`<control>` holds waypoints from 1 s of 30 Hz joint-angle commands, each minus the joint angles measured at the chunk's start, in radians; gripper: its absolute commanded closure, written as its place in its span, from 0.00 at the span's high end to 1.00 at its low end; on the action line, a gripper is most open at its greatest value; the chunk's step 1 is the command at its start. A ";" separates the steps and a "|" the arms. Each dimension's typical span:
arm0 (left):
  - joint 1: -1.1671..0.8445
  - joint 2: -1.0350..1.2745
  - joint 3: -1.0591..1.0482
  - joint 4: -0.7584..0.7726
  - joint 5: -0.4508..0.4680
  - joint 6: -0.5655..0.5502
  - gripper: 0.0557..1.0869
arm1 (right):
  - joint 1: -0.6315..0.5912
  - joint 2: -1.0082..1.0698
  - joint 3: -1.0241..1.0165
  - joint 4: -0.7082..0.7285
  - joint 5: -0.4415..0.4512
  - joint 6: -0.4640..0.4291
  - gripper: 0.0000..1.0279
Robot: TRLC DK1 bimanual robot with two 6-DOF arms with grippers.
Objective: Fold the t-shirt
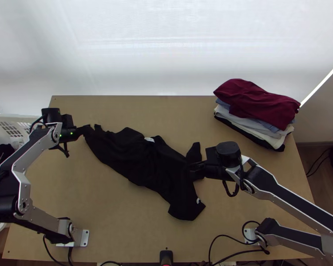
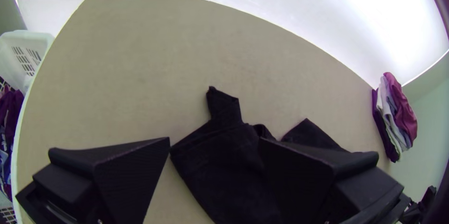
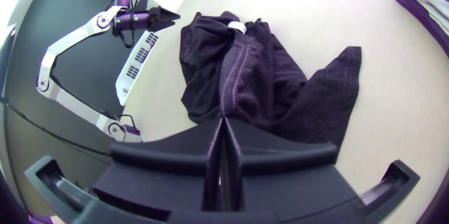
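Top view: The black t-shirt [image 1: 153, 164] is laid bunched and twisted across the middle of the table [image 1: 117, 217], slanting from towards its left edge to its near right part. Broad strips of tabletop are left between cloth and both the far and near edges. The left gripper [image 1: 81, 131] is placed by the table's left edge, at the cloth's end; the right gripper [image 1: 194, 167] is set over the cloth right of the table's middle. The table's far right corner is taken up by a stack of folded clothes [image 1: 259, 106], and its near right part is crossed by the right arm [image 1: 295, 204]. A white basket [image 1: 2, 119] is stood against the left edge.

Left wrist view: The left gripper [image 2: 214, 140] is closing, with cloth seen between its fingers. A long stretch of tabletop is seen towards the table's far edge.

Right wrist view: The right gripper [image 3: 223, 118] is clenched on a raised fold of the t-shirt. A small white label [image 3: 237, 27] is seen on the cloth, over the table.
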 commanded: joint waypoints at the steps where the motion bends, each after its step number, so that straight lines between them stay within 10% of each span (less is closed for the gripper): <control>1: -0.032 0.039 0.059 -0.007 -0.007 0.000 0.89 | -0.008 -0.023 -0.029 0.011 0.014 0.017 0.03; 25: -0.291 0.243 0.325 -0.293 -0.093 -0.009 0.88 | -0.027 -0.049 -0.053 0.015 0.037 0.046 0.03; 30: -0.300 0.266 0.336 -0.290 -0.091 -0.026 0.66 | -0.030 -0.055 -0.058 0.018 0.037 0.053 0.03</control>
